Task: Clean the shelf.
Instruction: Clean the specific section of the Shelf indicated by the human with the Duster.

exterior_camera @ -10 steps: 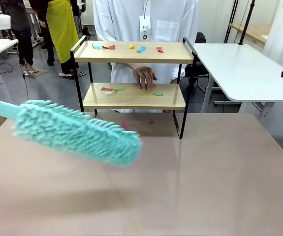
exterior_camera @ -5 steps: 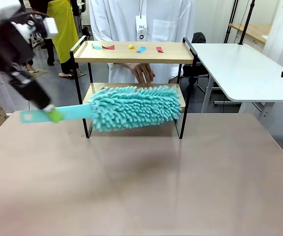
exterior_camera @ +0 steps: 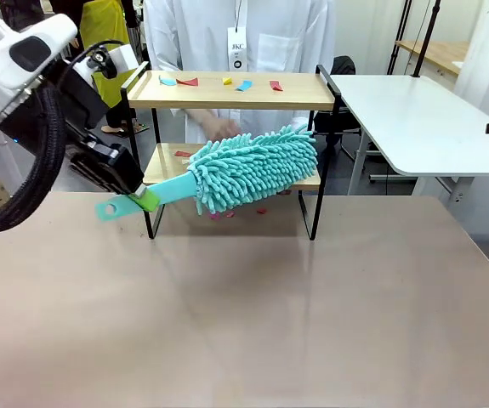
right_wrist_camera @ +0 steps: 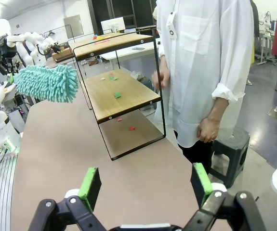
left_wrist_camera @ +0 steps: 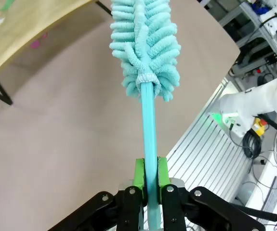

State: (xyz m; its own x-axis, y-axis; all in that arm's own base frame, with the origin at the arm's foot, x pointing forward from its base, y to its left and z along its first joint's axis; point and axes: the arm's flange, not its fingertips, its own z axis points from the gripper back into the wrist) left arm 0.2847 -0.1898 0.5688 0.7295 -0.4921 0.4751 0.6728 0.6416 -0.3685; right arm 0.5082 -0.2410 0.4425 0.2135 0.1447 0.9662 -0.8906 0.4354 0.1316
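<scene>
**Duster at lower tier, sweep not started**

Left gripper (exterior_camera: 144, 201), at 9 o'clock of the front view, is clamped on the flat handle of the teal duster (exterior_camera: 253, 170); the left wrist view shows the green pads (left_wrist_camera: 138, 174) tight on both sides of it. The duster head points toward 2 o'clock, in front of the lower board (exterior_camera: 166, 167) of the shelf (exterior_camera: 304, 92), which stands at 12 o'clock on the tabletop (exterior_camera: 312, 297). Can't tell whether it touches.

Paper scraps (exterior_camera: 244, 85) lie on the top board, more on the lower board and the tabletop below. A person's hand (exterior_camera: 223, 127) is behind the shelf.

Right gripper (right_wrist_camera: 145, 185) is spread wide and empty.

Step, as I judge it: approach to the lower-tier sweep. Next: push the head in between the boards and drag the scraps off, keeping away from the hand.
</scene>
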